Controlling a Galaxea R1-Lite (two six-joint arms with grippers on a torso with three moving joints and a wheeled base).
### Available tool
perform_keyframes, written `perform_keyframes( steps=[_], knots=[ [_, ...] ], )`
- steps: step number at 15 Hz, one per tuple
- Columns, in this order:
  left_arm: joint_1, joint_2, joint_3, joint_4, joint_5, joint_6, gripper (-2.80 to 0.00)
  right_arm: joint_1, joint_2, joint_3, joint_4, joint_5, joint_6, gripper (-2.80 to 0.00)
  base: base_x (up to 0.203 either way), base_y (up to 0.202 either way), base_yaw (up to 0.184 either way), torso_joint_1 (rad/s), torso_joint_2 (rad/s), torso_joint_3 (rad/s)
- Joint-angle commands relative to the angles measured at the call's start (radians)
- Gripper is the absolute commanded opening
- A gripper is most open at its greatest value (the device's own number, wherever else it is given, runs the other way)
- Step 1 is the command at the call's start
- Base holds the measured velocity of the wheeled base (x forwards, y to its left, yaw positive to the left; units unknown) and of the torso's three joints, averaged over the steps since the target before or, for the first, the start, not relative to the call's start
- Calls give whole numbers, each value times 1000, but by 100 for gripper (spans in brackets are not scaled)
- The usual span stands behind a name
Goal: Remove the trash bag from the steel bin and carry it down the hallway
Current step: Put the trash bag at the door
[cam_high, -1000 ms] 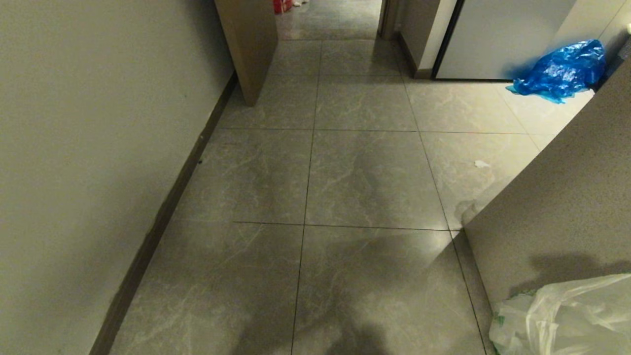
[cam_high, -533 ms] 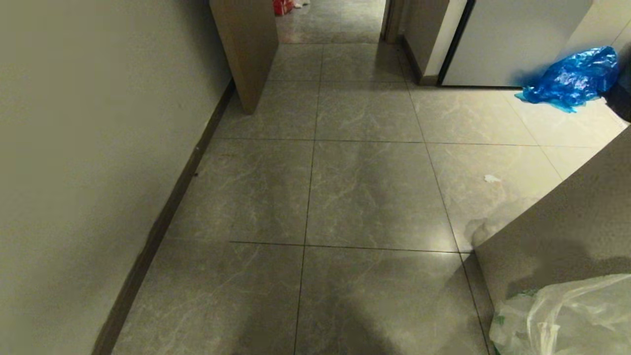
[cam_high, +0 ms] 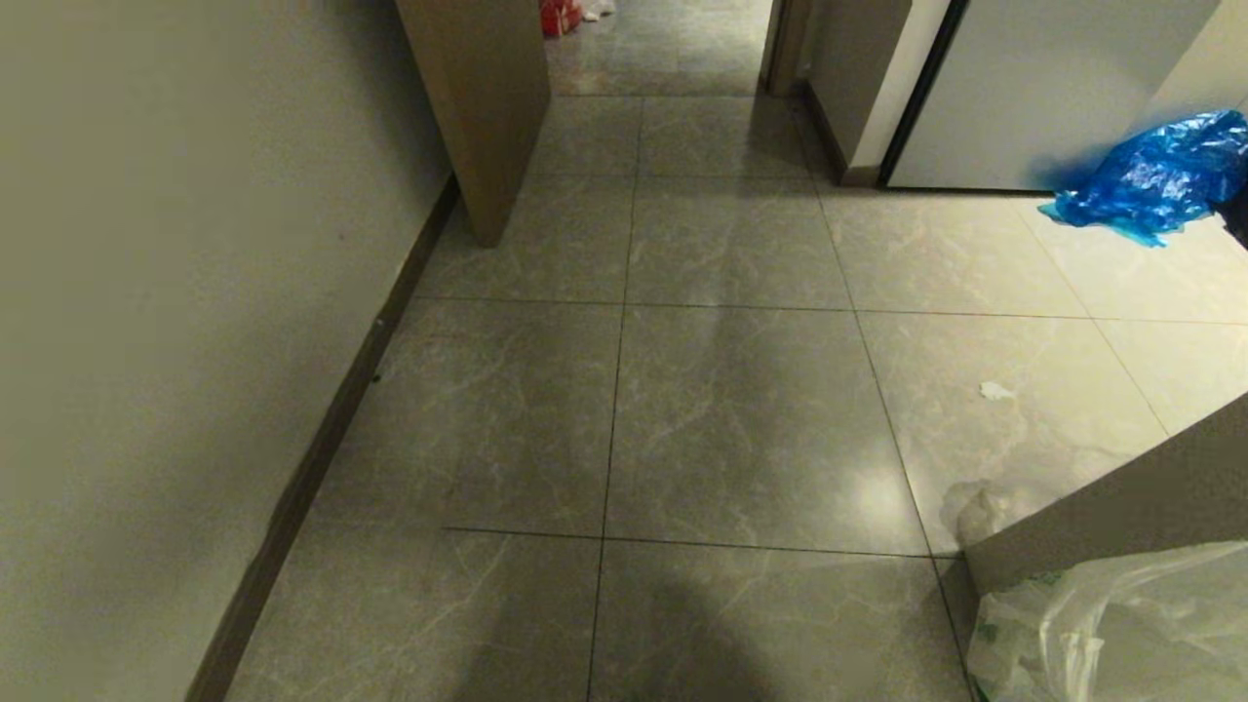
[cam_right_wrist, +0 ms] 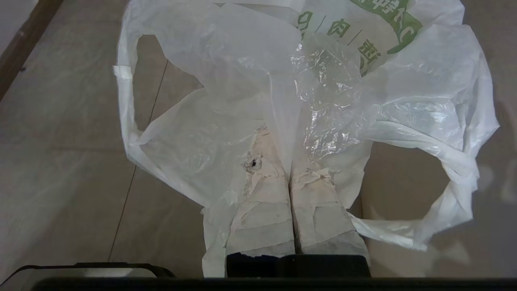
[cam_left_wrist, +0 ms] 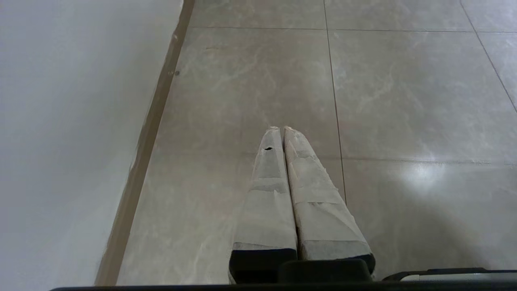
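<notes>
The trash bag (cam_high: 1121, 634), thin whitish plastic with green printing, shows at the lower right corner of the head view. In the right wrist view the trash bag (cam_right_wrist: 242, 81) spreads out past my right gripper (cam_right_wrist: 287, 161), which is shut on a fold of it above the hallway floor (cam_high: 731, 390). My left gripper (cam_left_wrist: 281, 128) is shut with nothing in it and hangs over the grey tiles beside the dark baseboard (cam_left_wrist: 149, 137). The steel bin is out of view. Neither arm shows in the head view.
A beige wall (cam_high: 146, 292) runs along the left and a wall corner (cam_high: 1121, 497) juts in at the right. A door panel (cam_high: 478, 97) stands ahead on the left. A blue plastic bag (cam_high: 1160, 175) lies far right, and a white scrap (cam_high: 994, 390) lies on the tiles.
The whole head view has shifted: floor, walls and blue bag have slid nearer, so the camera has moved forward down the passage. The trash bag keeps its place in the picture.
</notes>
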State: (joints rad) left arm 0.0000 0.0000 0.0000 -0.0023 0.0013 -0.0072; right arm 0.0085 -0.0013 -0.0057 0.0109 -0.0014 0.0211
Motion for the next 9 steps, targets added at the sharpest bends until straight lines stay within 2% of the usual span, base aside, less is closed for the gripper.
perform_keyframes(
  steps=[1, 9],
  knots=[
    [0, -2, 0, -1, 0, 0, -280, 0, 1, 0, 0, 0, 0, -280, 195, 0, -1, 3, 3, 2],
    [0, -1, 0, -1, 0, 0, -280, -1, 1, 0, 0, 0, 0, -280, 192, 0, 0, 3, 1, 3]
  ],
)
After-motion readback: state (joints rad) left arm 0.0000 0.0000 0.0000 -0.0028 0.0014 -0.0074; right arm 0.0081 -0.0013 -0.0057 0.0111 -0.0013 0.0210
